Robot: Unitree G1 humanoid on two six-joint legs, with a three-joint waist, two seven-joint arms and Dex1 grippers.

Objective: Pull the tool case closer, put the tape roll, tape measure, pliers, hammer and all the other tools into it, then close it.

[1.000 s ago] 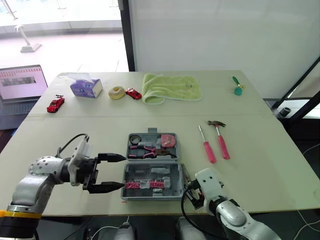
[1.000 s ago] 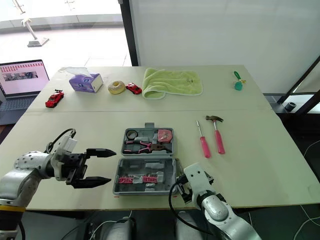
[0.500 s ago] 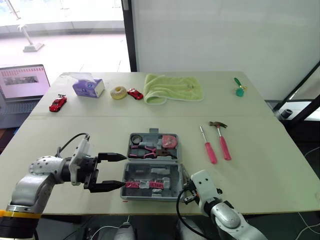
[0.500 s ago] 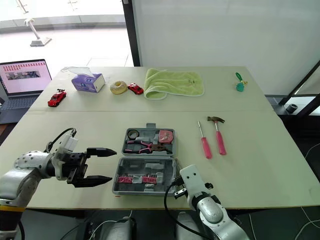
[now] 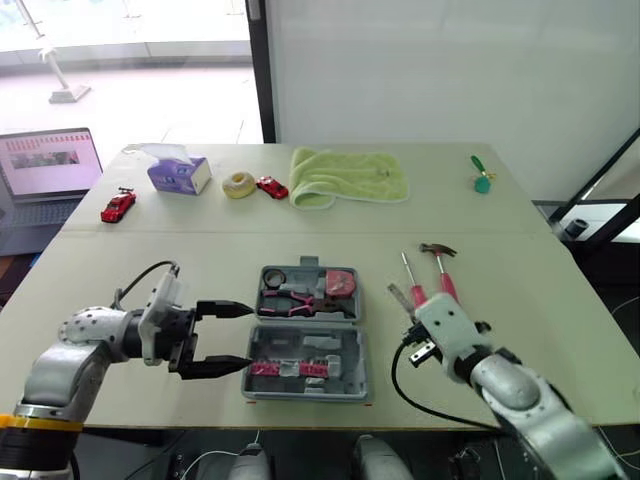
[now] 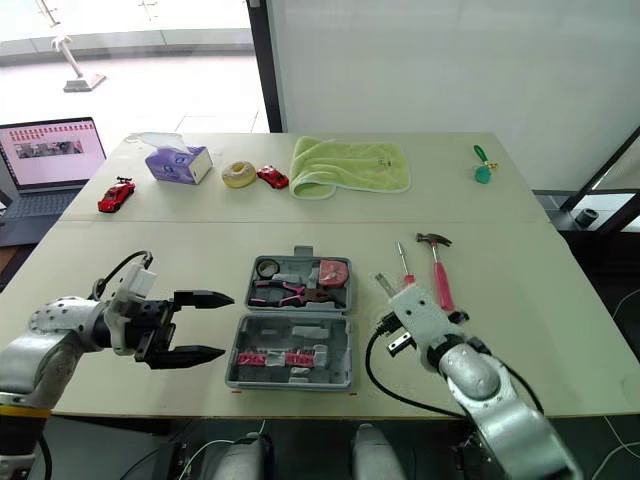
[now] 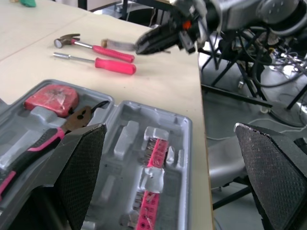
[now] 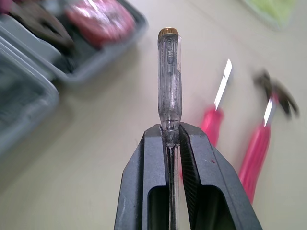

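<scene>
The right gripper point(image 8: 169, 132) has its jaws clamped where the thin shaft meets the clear handle of a tester screwdriver point(image 8: 170, 76). The tool is probably light, stiff and slick, so a grip further up the handle would be steadier. It hangs over the counter point(image 5: 150, 250), just right of the open tool case point(image 5: 350, 360). The left gripper point(image 5: 245, 336) waits beside the case with its jaws spread.

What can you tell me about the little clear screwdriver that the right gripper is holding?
The clear-handled screwdriver looks like a tester type: see-through plastic handle, brass-coloured end cap, thin metal shaft. The right gripper is shut on it where handle meets shaft, with the handle sticking out past the fingertips. It is held in the air to the right of the open tool case, above the pink-handled screwdriver and the hammer.
</scene>
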